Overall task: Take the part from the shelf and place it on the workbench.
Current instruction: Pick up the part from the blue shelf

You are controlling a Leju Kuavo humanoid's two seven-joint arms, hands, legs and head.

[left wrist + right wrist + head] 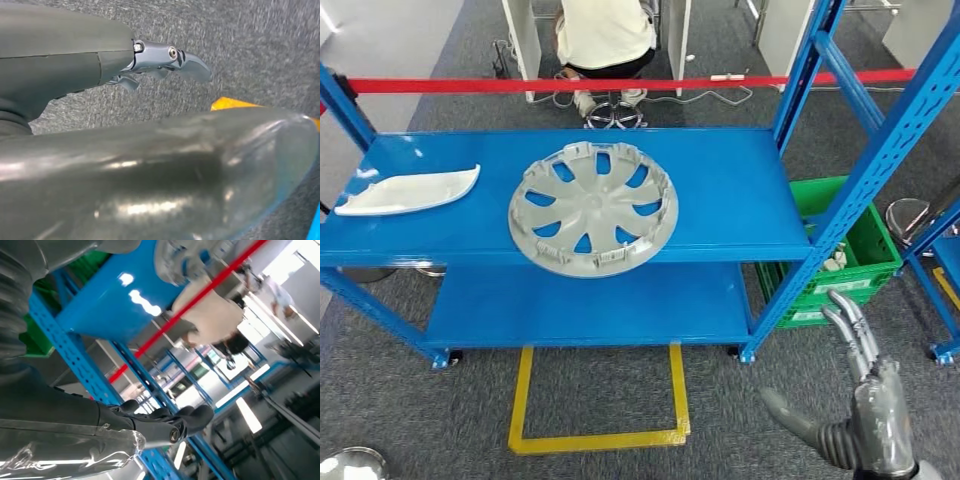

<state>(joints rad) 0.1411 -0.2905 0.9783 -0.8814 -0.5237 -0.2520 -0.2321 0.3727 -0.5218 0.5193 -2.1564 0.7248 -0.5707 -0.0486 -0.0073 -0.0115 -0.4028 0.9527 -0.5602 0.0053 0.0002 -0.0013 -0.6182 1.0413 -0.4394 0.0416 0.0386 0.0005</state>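
**Wheel cover waits on blue shelf**

A grey wheel cover point(592, 209) lies flat on the blue shelf point(727, 190), right of a white trim piece point(407, 191). The right robot hand point(865, 400) hovers empty, fingers apart, below the shelf's right post. The left wrist view catches the left robot hand point(158, 57) over grey carpet, fingers extended, holding nothing.

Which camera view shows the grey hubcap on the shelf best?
The head view: the whole hubcap lies flat on the blue shelf, spokes visible. The right wrist view catches just a blurred edge of it; the left wrist view faces the carpet.
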